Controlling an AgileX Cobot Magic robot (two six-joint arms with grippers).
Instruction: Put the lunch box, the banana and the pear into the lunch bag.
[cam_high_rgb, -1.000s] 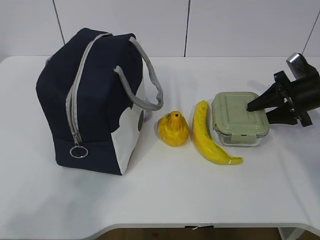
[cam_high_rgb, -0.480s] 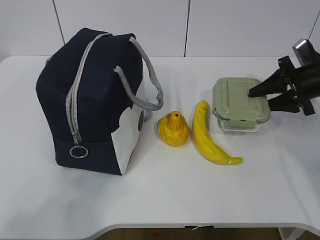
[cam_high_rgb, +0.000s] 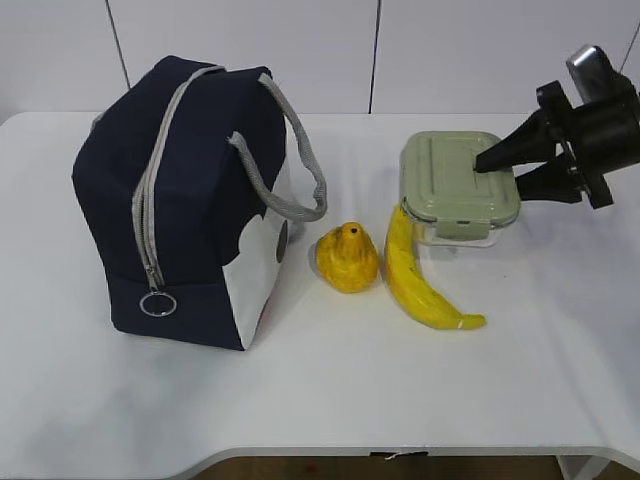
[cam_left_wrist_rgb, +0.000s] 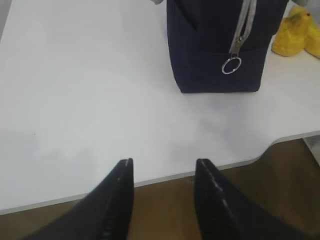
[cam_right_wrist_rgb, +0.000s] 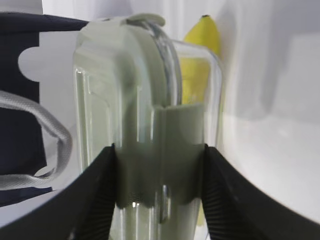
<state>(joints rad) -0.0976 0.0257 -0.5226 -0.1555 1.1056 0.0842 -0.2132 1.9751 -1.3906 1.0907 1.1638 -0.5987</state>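
Your right claw (cam_high_rgb: 497, 168) is clamped on the near end of the lunch box (cam_high_rgb: 458, 187), holding it just above the surface (cam_high_rgb: 330, 380), over the top end of the banana (cam_high_rgb: 418, 275). The pear (cam_high_rgb: 347, 258) sits between the banana and the lunch bag (cam_high_rgb: 185, 195), which stands zipped at the left. Your left claw (cam_left_wrist_rgb: 163, 185) hangs parted and empty near the surface edge.
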